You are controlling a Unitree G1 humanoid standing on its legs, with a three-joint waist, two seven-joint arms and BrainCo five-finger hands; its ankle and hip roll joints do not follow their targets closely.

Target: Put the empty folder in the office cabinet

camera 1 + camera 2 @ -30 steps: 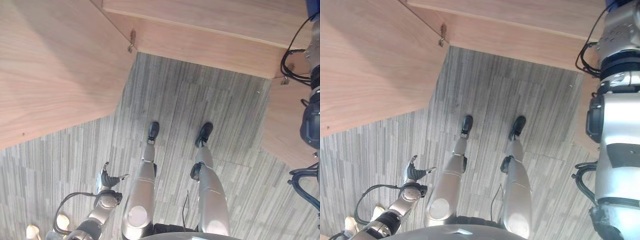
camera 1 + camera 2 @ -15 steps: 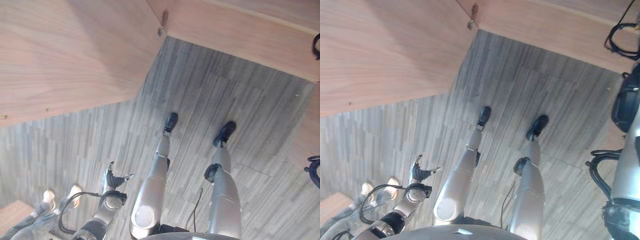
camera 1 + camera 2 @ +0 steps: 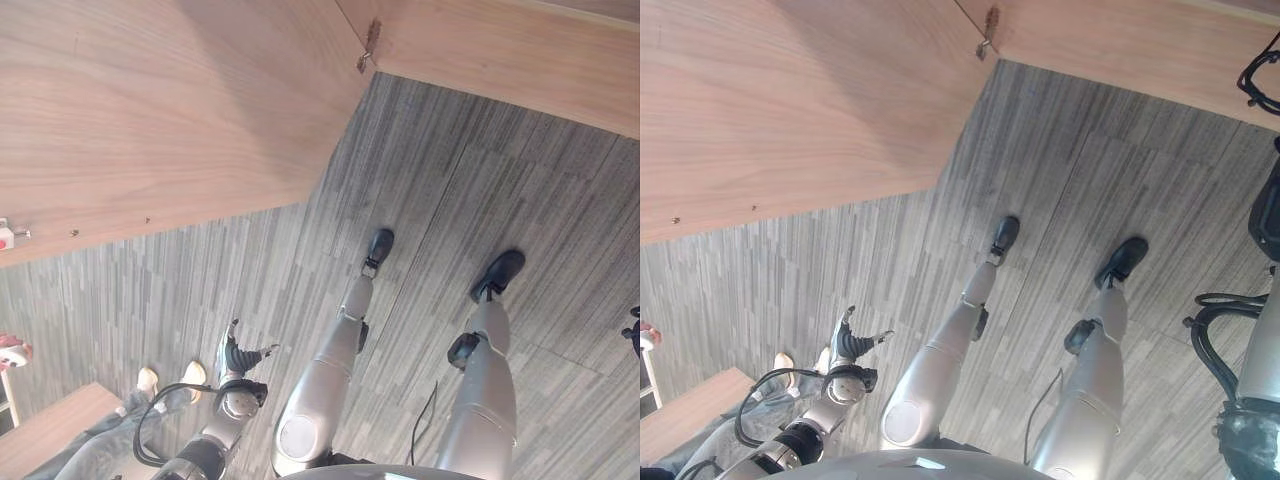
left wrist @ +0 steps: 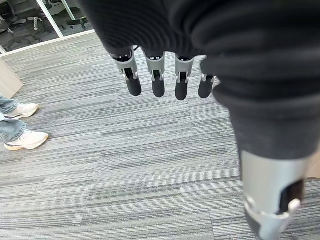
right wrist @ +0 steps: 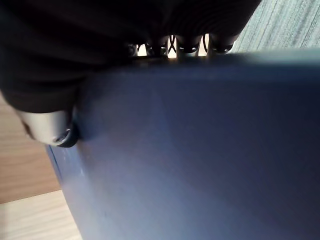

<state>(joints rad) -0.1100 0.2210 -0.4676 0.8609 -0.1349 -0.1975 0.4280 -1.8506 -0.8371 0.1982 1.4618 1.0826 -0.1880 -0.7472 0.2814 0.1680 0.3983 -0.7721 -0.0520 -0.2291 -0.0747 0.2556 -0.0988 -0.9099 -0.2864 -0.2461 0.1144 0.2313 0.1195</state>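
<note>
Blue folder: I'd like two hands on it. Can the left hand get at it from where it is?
Probably not as things stand. The left hand hangs low over the carpet, fingers straight, while the blue folder is gripped in the right hand on the robot's other side.

Even, bright indoor light; the blue folder [image 5: 200,150] is blurred close up in shadow.

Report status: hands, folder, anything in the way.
Left hand open, hanging over grey carpet. Right hand shut on dark blue flat folder. Person's pale shoes nearby.
</note>
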